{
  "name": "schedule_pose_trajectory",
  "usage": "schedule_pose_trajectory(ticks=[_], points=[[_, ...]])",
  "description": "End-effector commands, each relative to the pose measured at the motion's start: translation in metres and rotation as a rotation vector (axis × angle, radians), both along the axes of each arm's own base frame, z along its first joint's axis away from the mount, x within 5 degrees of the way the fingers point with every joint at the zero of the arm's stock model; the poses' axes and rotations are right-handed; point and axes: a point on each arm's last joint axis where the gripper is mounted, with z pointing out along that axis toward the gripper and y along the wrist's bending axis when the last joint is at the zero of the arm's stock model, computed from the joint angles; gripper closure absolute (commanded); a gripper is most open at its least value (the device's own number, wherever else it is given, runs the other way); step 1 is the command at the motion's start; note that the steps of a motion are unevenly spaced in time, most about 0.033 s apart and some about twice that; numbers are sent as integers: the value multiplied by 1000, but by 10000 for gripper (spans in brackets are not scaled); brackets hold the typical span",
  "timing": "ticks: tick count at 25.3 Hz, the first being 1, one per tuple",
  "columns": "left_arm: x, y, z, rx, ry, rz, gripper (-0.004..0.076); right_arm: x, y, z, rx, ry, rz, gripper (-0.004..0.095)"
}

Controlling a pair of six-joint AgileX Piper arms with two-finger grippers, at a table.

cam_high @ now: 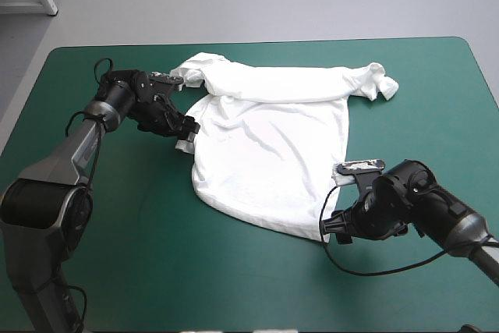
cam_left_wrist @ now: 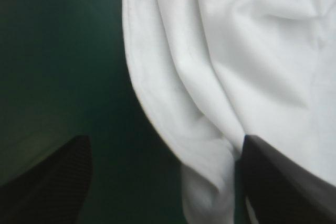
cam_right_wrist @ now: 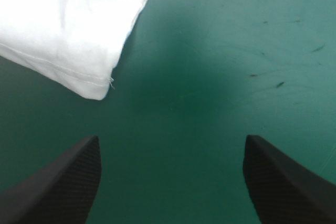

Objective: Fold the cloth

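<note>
The white T-shirt lies spread on the teal-green cover, its sleeves bunched toward the far edge and its hem toward the near side. My left gripper is low at the shirt's left side edge. In the left wrist view the left gripper is open, and a fold of the T-shirt reaches in between the fingers, close to one finger. My right gripper sits just off the near right hem corner. The right gripper is open over bare cover, with the T-shirt's corner ahead and to one side.
The teal-green cover shows all round the shirt, widest toward the near edge and the left side. The table's far edge runs just behind the sleeves.
</note>
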Motion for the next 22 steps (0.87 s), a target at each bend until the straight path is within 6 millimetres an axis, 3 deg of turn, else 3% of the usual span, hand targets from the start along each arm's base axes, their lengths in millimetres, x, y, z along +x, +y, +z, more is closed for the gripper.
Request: schedule_pose_trajectory(ticks=[1, 8, 12, 13, 17, 22], points=[[5, -6, 12, -64, -69, 24, 187, 1, 1, 13, 51, -77, 2, 212], [14, -8, -26, -52, 35, 23, 288, 5, 4, 14, 85, -121, 8, 216], [12, -8, -29, -47, 70, 17, 429, 8, 12, 16, 159, -149, 31, 244], [11, -8, -30, -46, 79, 15, 526, 13, 15, 12, 167, -156, 34, 279], [11, -7, -30, -39, 83, 12, 704, 24, 23, -5, 150, -111, 28, 305], [12, -8, -29, -40, 68, 15, 731, 47, 44, -51, 150, 6, 13, 305]])
